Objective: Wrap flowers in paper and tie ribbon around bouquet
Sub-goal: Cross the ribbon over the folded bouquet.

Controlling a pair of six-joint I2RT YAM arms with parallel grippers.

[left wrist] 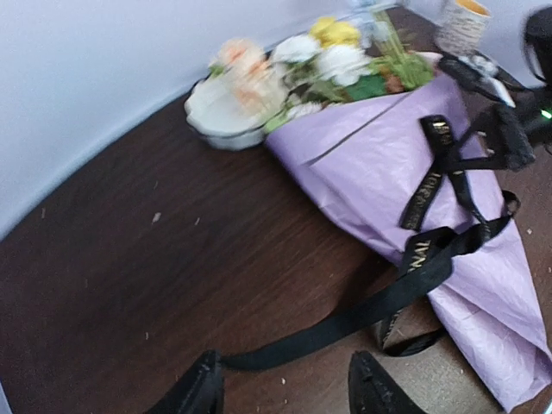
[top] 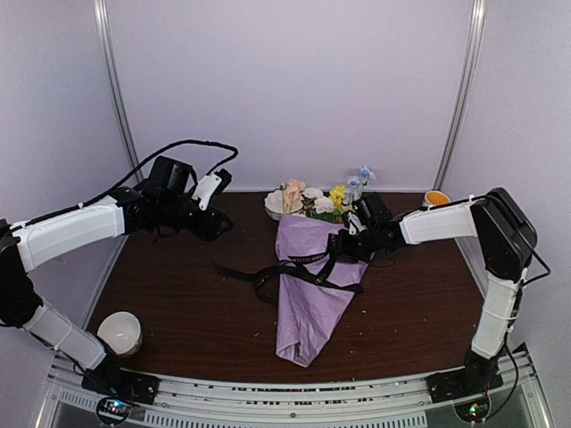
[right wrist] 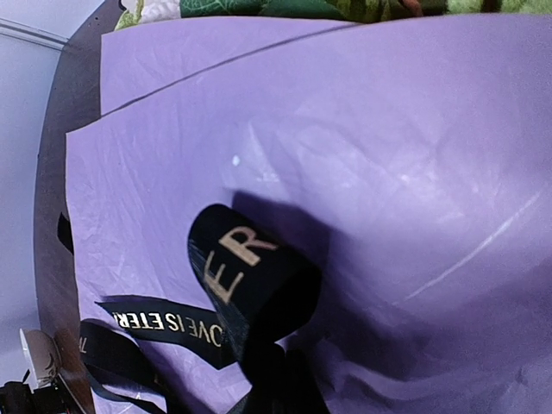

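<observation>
The bouquet is a cone of lilac paper [top: 310,290] lying mid-table, tip toward me, with the flowers [top: 323,200] at its far end. The black ribbon [top: 290,270] with gold lettering crosses the cone in loops, and one tail trails left over the table. My left gripper [top: 219,230] hovers left of the bouquet. In the left wrist view it [left wrist: 285,371] is open, and the ribbon tail [left wrist: 345,323] ends beside its left fingertip [left wrist: 205,384]. My right gripper [top: 342,245] is over the cone's right edge. It [right wrist: 280,392] is shut on a ribbon loop [right wrist: 246,276] above the paper [right wrist: 388,172].
A white cup [top: 119,332] stands at the near left corner. A yellow-lined cup [top: 436,198] sits at the back right. A white bowl [top: 277,207] lies by the flower heads. The back wall and two metal posts close off the far side.
</observation>
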